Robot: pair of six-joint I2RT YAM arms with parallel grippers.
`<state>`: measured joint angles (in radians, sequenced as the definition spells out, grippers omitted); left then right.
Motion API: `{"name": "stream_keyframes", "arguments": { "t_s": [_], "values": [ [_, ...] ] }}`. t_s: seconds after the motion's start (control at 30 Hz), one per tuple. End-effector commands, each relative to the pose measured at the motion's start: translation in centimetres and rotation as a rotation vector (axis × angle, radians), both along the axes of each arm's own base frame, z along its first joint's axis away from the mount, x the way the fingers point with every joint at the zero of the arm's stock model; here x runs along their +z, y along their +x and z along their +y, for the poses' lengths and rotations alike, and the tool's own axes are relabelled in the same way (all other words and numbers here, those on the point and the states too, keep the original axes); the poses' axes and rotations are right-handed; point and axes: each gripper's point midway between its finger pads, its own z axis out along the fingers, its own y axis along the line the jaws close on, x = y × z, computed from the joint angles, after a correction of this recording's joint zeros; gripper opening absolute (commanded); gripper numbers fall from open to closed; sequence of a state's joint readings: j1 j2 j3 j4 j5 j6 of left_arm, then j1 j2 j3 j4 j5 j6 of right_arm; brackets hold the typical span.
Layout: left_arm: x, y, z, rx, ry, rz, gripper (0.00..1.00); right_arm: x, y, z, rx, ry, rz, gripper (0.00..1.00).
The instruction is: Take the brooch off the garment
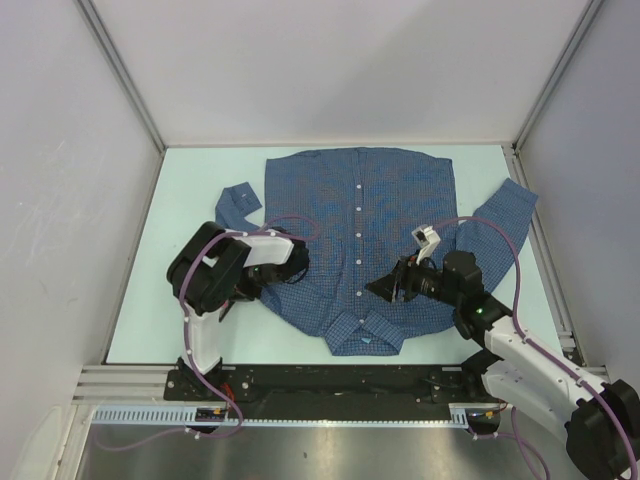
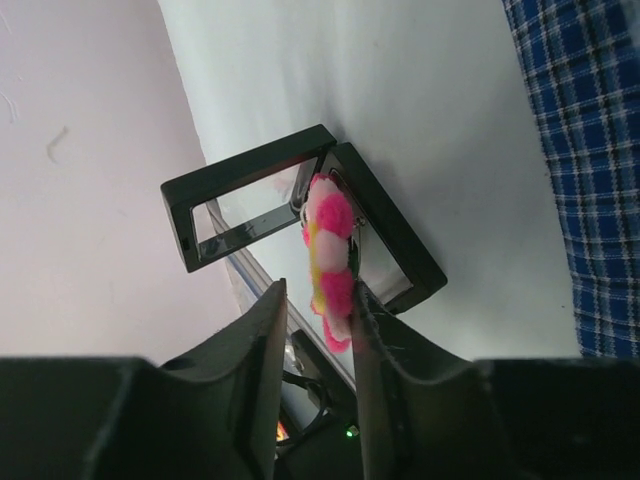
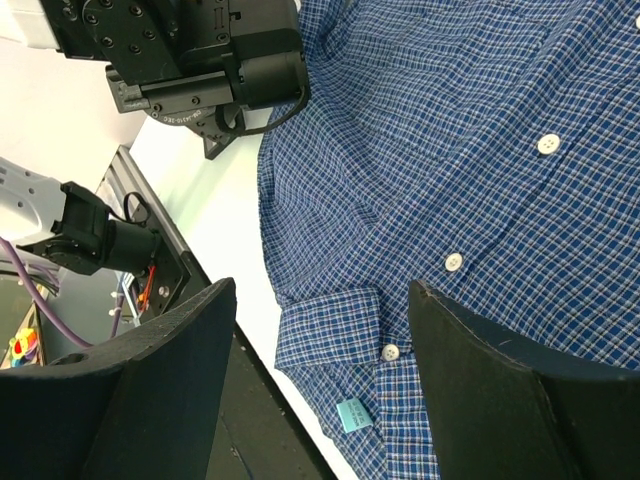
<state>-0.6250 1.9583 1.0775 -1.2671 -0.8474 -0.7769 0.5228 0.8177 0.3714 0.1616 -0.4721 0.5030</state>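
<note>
Brooch [image 2: 330,255] is off the shirt [image 1: 360,220] and sits edge-on between the fingers of the left claw [image 2: 318,300], which I read as opening to let it go. It hangs over the table [image 2: 430,90], right at an open black case [image 2: 395,235]; I cannot tell whether the two touch. The shirt's edge lies off to one side. The right claw [image 3: 318,290] is spread wide, holding nothing, above the shirt near the collar.

Hazards, as I judge them:
1. Slip. The fingers appear to be parting around the brooch's lower part, so a fast swing could knock it onto the table.
2. Collision. The case frame stands close behind the brooch, so a careless advance could knock the case or tip it.
3. Snag. Lowering the right claw could drag the fabric.
</note>
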Motion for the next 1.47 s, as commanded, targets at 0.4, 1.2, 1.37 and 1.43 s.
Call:
{"name": "stream_keyframes", "arguments": {
  "t_s": [0.4, 1.2, 1.37, 1.43],
  "values": [
    [0.8, -0.1, -1.7, 0.018, -0.175, -0.1, 0.51, 2.0, 1.0, 0.3, 0.013, 0.051, -0.017, 0.73],
    [33.7, 0.0, -20.3, -0.71, -1.559, -0.869, 0.95, 8.2, 2.5, -6.3, -0.31, -0.179, -0.037, 0.77],
    [43.1, -0.1, -19.0, -0.826, -1.715, -1.267, 1.0, 13.2, 4.2, -10.0, -0.515, -0.218, -0.197, 0.99],
    [43.0, 1.1, -18.9, -0.827, -1.687, -1.367, 1.0, 14.7, 4.9, -10.8, -0.557, -0.245, -0.225, 1.0]
  ]
}}
